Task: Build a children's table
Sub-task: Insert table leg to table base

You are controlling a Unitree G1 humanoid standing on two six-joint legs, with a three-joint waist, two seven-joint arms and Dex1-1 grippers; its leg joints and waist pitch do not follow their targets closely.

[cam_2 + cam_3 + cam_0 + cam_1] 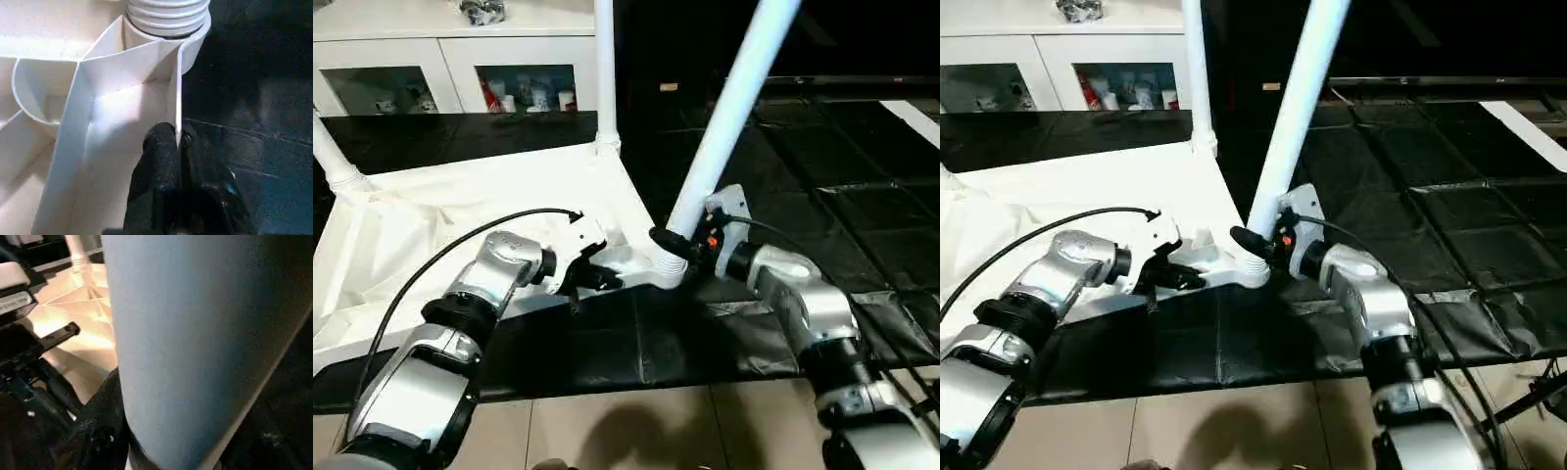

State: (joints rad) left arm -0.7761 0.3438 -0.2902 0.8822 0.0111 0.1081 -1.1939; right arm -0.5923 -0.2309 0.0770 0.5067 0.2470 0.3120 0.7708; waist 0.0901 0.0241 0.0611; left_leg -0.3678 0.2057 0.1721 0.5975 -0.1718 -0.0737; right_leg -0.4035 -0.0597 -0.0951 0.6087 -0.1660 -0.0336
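From the head cameras, the white tabletop (pixel 460 211) lies upside down on a black-covered worktop (pixel 842 166) so its corner sockets face up, and the right gripper (pixel 677 242) clasps the base of a slanting white leg (pixel 729 113) at the near corner socket, apparently to steer it in. The left wrist camera shows the left gripper (pixel 180 147) pinched shut on the tabletop's thin edge wall beside that socket, likely bracing it. The right wrist camera sits against the leg, its seating hidden.
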